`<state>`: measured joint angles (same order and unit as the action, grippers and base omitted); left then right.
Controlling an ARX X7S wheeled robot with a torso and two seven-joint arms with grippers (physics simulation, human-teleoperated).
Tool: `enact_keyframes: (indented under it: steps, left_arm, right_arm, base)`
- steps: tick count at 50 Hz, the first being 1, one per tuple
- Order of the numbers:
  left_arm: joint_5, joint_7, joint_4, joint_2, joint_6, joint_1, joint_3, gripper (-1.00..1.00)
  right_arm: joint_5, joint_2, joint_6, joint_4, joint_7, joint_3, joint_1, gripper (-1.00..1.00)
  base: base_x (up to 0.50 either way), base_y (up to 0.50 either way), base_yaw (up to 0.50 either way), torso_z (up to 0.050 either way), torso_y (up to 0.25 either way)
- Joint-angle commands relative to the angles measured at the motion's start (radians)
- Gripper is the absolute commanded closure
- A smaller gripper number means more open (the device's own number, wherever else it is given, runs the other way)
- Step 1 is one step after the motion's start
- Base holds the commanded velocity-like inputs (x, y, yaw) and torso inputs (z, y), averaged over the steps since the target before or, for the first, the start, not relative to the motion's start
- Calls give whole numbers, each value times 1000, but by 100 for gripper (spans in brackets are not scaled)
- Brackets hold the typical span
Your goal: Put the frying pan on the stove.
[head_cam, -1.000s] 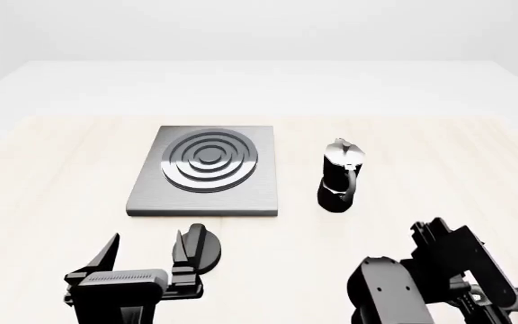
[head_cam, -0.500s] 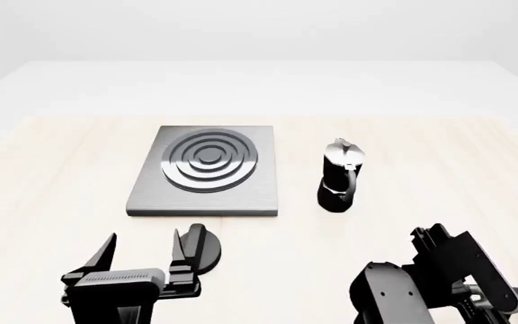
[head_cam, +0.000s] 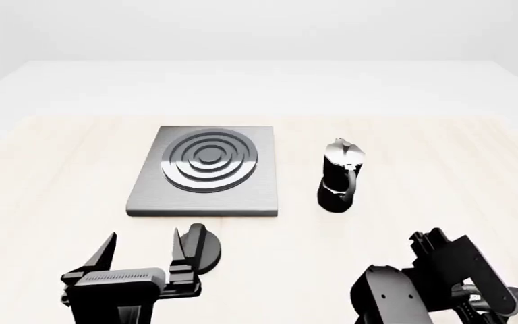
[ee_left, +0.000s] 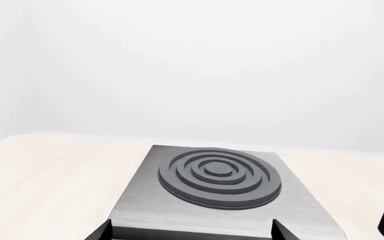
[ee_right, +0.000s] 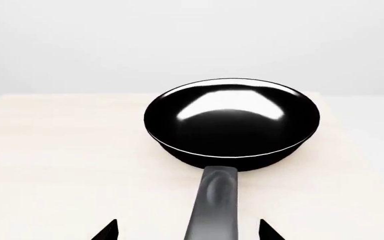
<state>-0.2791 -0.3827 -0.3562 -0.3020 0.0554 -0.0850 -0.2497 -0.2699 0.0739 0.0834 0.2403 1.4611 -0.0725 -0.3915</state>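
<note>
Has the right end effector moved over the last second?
Yes. In the head view the right end effector has dropped lower in the picture, further from the moka pot, which stayed put.

The frying pan [ee_right: 232, 117] sits upright on the pale wooden table [ee_right: 58, 150], glossy bowl catching light, handle [ee_right: 213, 205] running straight between the right gripper [ee_right: 188, 231] fingertips, spread wide on both sides.

Frying pan [ee_right: 232, 122] upright on table, glossy black; stove [head_cam: 207, 178] flat, apparently bare.
</note>
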Motion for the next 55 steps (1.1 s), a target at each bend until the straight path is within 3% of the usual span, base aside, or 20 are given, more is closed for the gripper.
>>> enact_keyframes:
  steps: [1,55]
  left_arm:
    - [-2,-4,-2,-3,-2,-2,-3,-100]
    - [-10,-20,3,-15,-6,4,-19,-100]
  right_arm:
    - [-6,1,-15,25,-7,-1,0,-100]
    - [-69,-3,-141,178,-40,24,22,-100]
  base:
    - [0,0,0,0,0]
    - [0,0,0,0,0]
